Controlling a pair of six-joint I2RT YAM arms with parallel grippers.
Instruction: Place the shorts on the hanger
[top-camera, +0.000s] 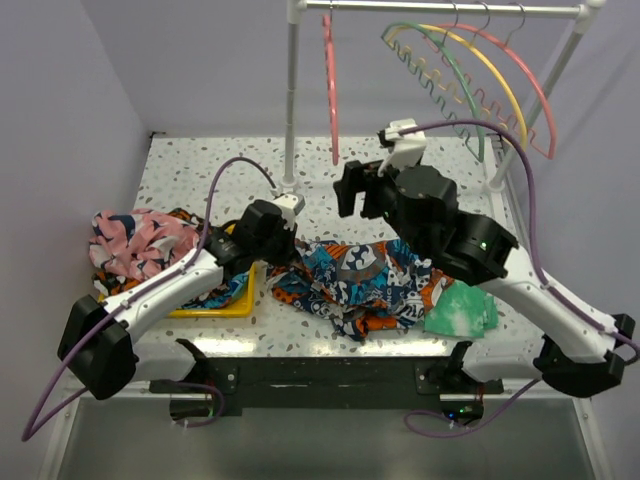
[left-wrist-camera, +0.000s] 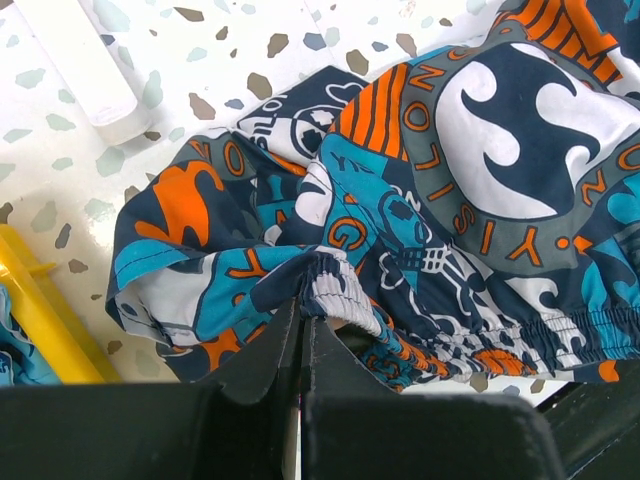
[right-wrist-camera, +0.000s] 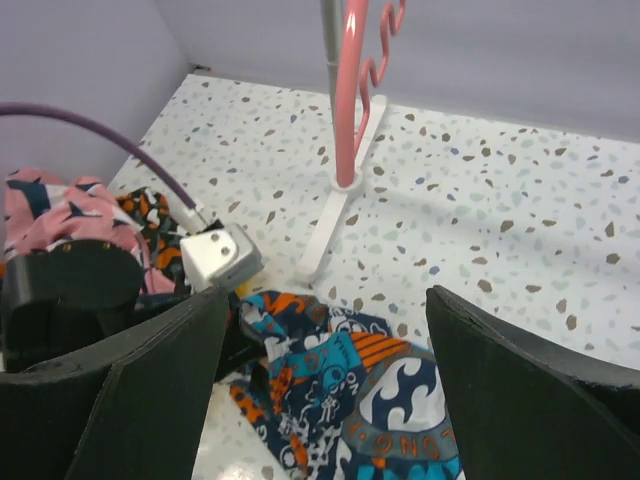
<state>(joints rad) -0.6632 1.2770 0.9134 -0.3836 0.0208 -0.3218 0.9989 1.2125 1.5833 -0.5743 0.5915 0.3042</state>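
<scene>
The shorts (top-camera: 355, 280) are seen crumpled on the tabletop (top-camera: 220, 160), by the middle of its near edge. A gathered elastic edge at their left end is pinched by the left gripper (left-wrist-camera: 300, 325), jaws closed tight on the fabric. The right gripper (right-wrist-camera: 328, 300) is spread wide above them, with nothing gripped. The hanger (top-camera: 330, 100) is hung edge-on from the rail (top-camera: 440, 8) over the far edge.

The whole table (top-camera: 200, 160) is viewed from above and behind the arm bases. The shorts (top-camera: 360, 280) are shared by all three views: seen closely from the left wrist, and from higher, angled forward and down, from the right wrist.
</scene>
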